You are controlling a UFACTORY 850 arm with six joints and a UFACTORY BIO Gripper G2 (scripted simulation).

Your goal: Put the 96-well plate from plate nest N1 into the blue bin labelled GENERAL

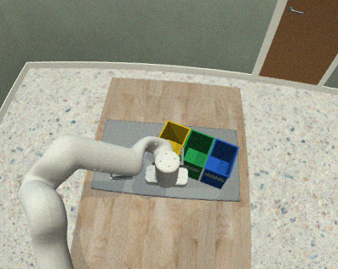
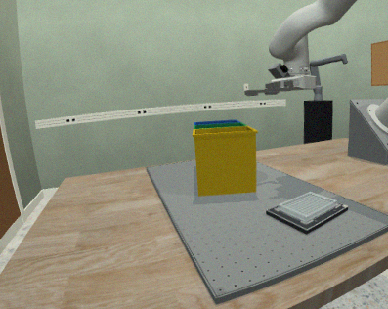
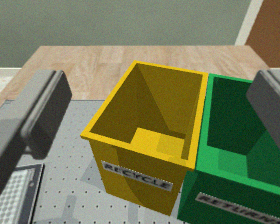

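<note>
The clear 96-well plate (image 2: 308, 205) (image 3: 7, 200) lies flat in the dark plate nest (image 2: 287, 221) (image 3: 34, 192). In the top view the arm hides most of both. The blue bin (image 1: 220, 165) (image 2: 218, 122) stands upright at the far end of the row of three; its label is too small to read. My gripper (image 2: 252, 91) (image 3: 158, 112) is open, with nothing between its fingers. It is high above the mat, over the yellow bin's side of the row, and the nest is low to its left in the wrist view.
The yellow RECYCLE bin (image 1: 174, 131) (image 2: 226, 163) (image 3: 102, 156) and the green bin (image 1: 198, 155) (image 3: 241, 167) stand upright beside the blue one, close together on the grey perforated mat (image 1: 130, 128) (image 2: 233, 244). A grey stand (image 2: 318, 119) is in the background.
</note>
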